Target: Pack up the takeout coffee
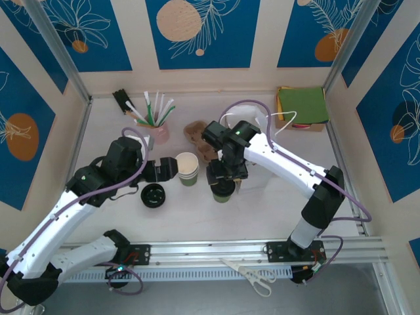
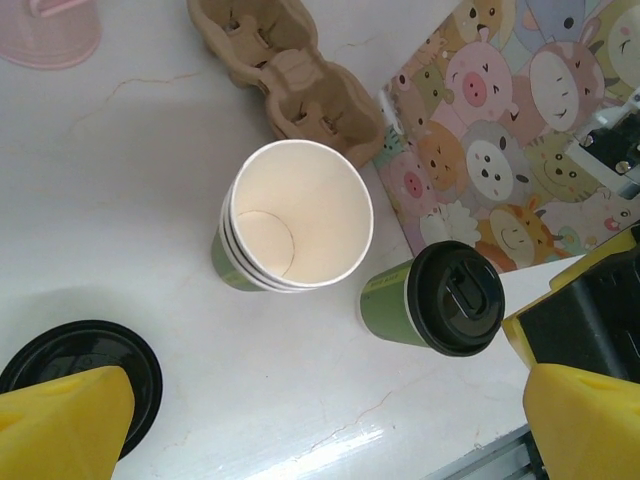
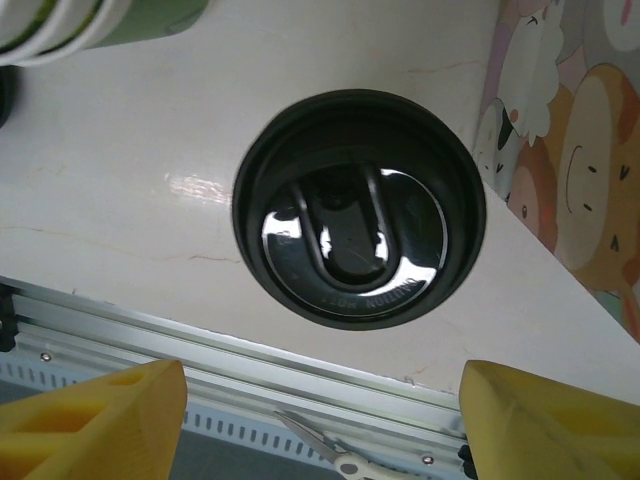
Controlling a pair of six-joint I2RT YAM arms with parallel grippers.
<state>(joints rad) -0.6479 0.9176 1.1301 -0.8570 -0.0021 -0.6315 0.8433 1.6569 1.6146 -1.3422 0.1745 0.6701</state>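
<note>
The takeout coffee, a short olive-green cup with a black lid, stands upright on the white table right of a stack of lidless green cups. My right gripper hangs directly over it, open. Its yellow fingers are spread less wide than the lid and do not touch it. My left gripper is open just left of the cup stack, with nothing between its yellow fingers. In the top view much of the coffee's black lid and green front shows under the right gripper.
A lone black lid lies left of the stack. A cardboard cup carrier and a paper bag printed with cartoon animals lie behind the cups. A pink holder with utensils stands farther back. Scissors rest beyond the metal rail.
</note>
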